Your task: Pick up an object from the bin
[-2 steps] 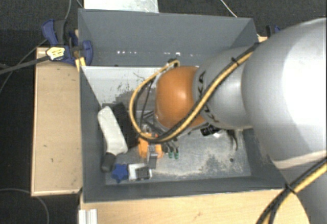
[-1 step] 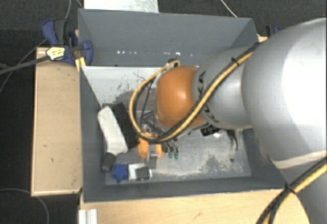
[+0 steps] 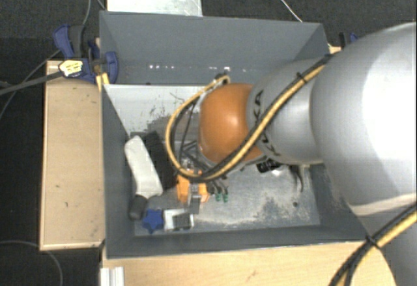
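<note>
- Gripper (image 3: 194,180) hangs under the arm's orange wrist cover (image 3: 225,125), low over the floor of the grey bin (image 3: 273,213), left of the middle and close to the near wall. Cover and cables (image 3: 174,131) hide it, so I cannot tell whether it is wide, narrow or holding anything.
- Straight below its tip lies a small orange object (image 3: 193,192), touching it or just under it. This is the nearest thing, so I judge it the likely pick.
- That object looks short and blocky, and no long axis can be made out.
- Just right of it, on bare floor, lies a tiny green piece (image 3: 222,197).
- Left of the gripper, a black slab (image 3: 158,154) lies beside a white oblong block (image 3: 143,166). The block's long axis runs from far to near along the left wall.
- Along the near wall towards the near-left corner sit a grey-white piece (image 3: 179,218), a blue piece (image 3: 153,219) and a dark cylinder (image 3: 137,206).
- The coming move seems to turn on the vertical line from gripper to orange object, with no sideways reach needed. The crowded side is left and near, so neighbours there could be caught.
</note>
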Available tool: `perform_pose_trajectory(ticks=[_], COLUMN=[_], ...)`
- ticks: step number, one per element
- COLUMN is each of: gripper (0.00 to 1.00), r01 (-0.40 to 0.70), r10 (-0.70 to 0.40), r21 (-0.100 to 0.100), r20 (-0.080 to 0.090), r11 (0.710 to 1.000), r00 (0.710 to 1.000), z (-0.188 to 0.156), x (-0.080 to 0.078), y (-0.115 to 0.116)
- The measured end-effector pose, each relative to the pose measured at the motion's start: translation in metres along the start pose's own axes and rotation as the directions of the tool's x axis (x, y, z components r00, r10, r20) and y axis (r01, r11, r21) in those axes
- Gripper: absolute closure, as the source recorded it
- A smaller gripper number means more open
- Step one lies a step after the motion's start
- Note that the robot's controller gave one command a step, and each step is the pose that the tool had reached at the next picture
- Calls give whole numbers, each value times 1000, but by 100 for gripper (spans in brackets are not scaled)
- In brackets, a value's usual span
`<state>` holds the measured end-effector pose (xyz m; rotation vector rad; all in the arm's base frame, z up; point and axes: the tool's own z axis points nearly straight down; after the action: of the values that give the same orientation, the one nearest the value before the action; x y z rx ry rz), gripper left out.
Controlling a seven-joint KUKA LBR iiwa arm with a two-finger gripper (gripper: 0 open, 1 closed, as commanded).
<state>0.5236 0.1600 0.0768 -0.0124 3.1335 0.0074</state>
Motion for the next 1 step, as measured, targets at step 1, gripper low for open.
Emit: perform_pose_trajectory(ticks=[1], gripper=[100], r01=[-1], r10=[1], r21=[3], r20=[-5], r11=[1000], r00=[1000], z=[-10], x=[1], y=[-1])
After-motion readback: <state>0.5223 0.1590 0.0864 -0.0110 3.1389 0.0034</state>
